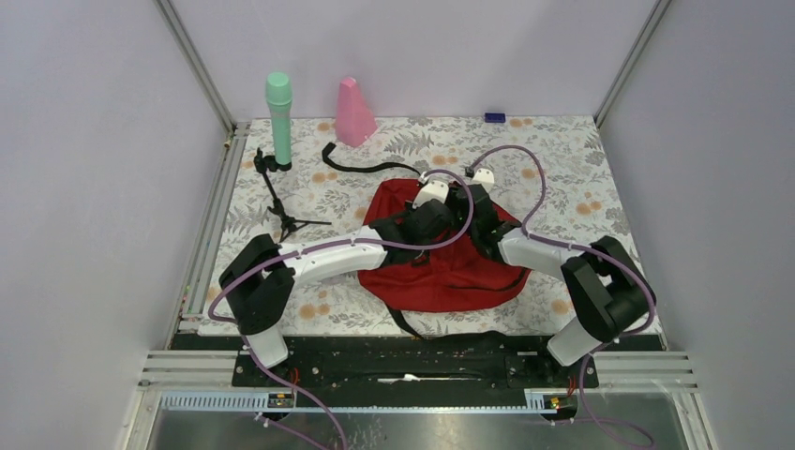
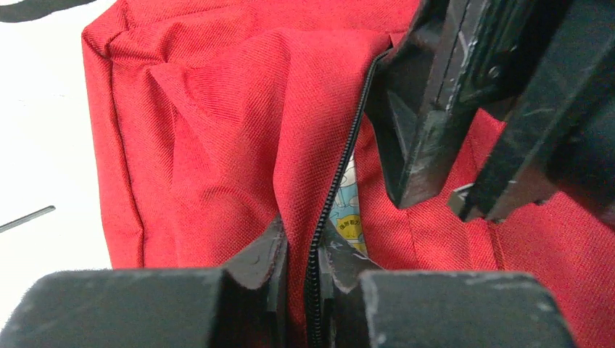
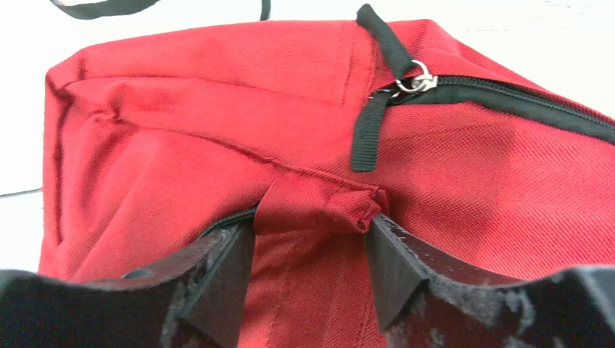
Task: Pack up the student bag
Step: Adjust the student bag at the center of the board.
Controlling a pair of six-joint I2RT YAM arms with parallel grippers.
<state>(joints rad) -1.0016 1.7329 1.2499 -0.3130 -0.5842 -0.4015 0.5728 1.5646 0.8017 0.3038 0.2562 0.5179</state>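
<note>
Left end effector (image 2: 303, 250) on bag (image 2: 217, 145) edge

No text can be read with certainty. Small dark marks are seen on a yellow patch of a printed item (image 2: 351, 217) inside the zipper opening of the student bag (image 2: 217, 145), but they are too blurred to be made out.

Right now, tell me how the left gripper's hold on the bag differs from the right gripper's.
The left gripper pinches the student bag at its black zipper line, jaws nearly together; the right gripper is still closing around a thick red fabric fold, jaws wider apart. Only the left is shut on the bag.
</note>
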